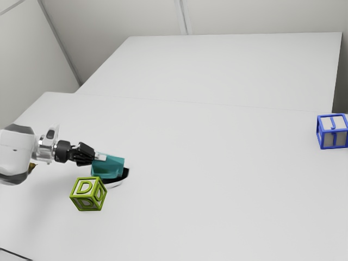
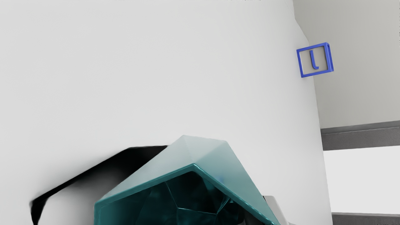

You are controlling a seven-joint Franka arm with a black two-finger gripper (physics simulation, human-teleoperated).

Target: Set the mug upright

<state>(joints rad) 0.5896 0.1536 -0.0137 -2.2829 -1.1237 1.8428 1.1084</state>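
Exterior view: arm (image 1: 16, 152) observed entering from the view's left, claw (image 1: 99, 157) extended toward the exterior view's right. The end of the claw is seen at the upper edge of the teal mug (image 1: 109, 166), on the side nearer the arm. State of the claw: cannot be told from the pictures whether it is apart, together or clamped on the mug.

Mug: located at the end of the claw, over the white worktop (image 1: 206, 179). Upright posture not observed; the body is tipped over, with its mouth turned toward the hand. In the wrist view the angular rim and the dark teal interior are seen, the outer walls being faceted and paler. Whether the mug is borne by the worktop cannot be determined.

A black angular shape (image 1: 125, 174) is noted beside and partly beneath the mug; its nature cannot be established.

Other items: a green-framed letter block (image 1: 88, 194), marked D, is situated near the mug, toward the exterior camera. A blue-framed letter block (image 1: 332, 131) is located well apart, at the exterior view's right, close to the worktop's edge. A small brownish object (image 1: 32, 166) is partly hidden behind the arm; identity not determined.
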